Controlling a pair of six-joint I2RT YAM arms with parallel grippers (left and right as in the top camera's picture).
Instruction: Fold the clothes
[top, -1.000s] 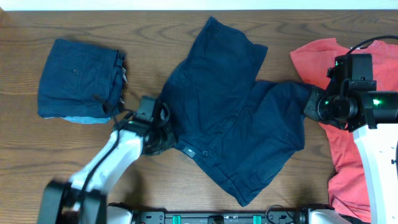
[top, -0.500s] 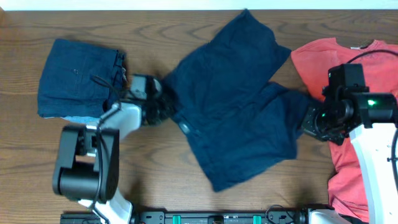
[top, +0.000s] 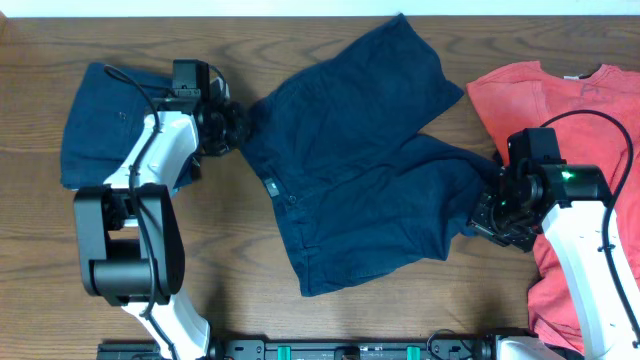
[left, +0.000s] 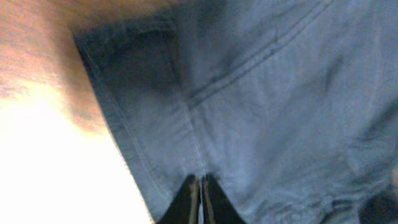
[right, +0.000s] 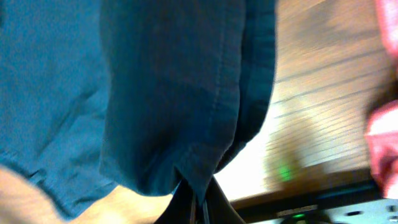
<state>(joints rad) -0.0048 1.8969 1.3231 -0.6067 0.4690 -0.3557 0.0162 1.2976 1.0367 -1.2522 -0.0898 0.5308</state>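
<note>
Dark navy shorts (top: 350, 170) lie spread across the middle of the table, waistband with its button toward the near left. My left gripper (top: 240, 125) is shut on the shorts' far-left corner, right beside a folded navy piece (top: 115, 125). In the left wrist view the left gripper (left: 200, 198) pinches the blue fabric (left: 280, 93) at a seam. My right gripper (top: 482, 215) is shut on the shorts' right leg hem. The right wrist view shows the right gripper (right: 199, 202) holding a hanging fold of the shorts (right: 168, 93). A coral-red T-shirt (top: 565, 100) lies at the right, partly under the right arm.
The brown wooden table (top: 400, 310) shows bare wood along the near edge and at the far left. The folded navy piece rests on something light blue (top: 130, 190). The coral shirt (right: 382, 137) lies close to the right gripper's side.
My left gripper has carried its corner of the shorts toward the far side and left, up to the folded piece. The right gripper pulled its hem nearer. The shorts turned and spread wider.
</note>
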